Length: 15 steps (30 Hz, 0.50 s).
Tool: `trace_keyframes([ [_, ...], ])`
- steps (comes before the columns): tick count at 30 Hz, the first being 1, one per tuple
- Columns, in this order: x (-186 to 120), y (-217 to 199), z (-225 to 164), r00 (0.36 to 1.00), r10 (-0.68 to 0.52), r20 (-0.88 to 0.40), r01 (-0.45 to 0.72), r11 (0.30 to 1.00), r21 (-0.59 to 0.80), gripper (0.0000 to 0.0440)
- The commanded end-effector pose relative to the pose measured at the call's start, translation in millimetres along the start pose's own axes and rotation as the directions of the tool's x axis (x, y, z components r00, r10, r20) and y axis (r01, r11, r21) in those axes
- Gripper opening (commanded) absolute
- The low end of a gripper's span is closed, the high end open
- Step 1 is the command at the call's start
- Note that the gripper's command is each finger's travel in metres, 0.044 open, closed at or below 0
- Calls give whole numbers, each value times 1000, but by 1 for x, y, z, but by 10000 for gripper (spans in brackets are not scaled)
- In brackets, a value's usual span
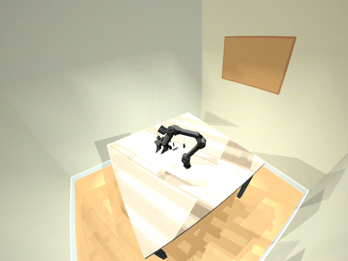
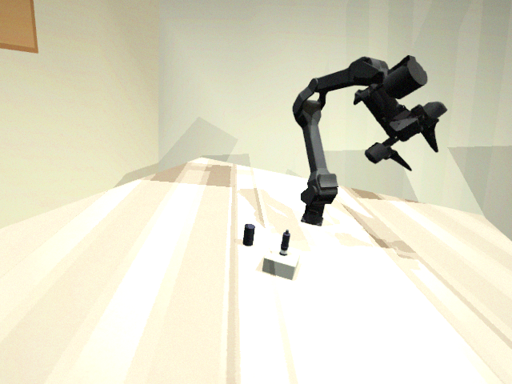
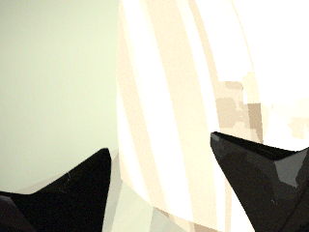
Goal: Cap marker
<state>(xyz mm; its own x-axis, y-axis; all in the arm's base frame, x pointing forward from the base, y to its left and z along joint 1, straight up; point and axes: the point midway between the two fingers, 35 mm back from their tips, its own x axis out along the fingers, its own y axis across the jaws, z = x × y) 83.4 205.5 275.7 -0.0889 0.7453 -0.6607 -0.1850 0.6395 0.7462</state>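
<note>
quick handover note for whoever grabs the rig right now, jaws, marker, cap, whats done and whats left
Jaws: open, nothing between them, raised above the table and away from the marker and cap.
Marker: upright in the holder block, uncapped.
Cap: standing loose on the table beside the block, not touching it.
Done: no capping step.
Left: grasp the cap, seat it on the marker, press until it clicks, move the arm away.
</note>
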Motion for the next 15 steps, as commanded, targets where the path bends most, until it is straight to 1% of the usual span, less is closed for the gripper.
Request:
trace_keyframes([
  [1,-4,-4,7,1000,-10,15,10,1000,8,328],
  [15,-16,-27,31,995,-66,75,62,996,56,328],
])
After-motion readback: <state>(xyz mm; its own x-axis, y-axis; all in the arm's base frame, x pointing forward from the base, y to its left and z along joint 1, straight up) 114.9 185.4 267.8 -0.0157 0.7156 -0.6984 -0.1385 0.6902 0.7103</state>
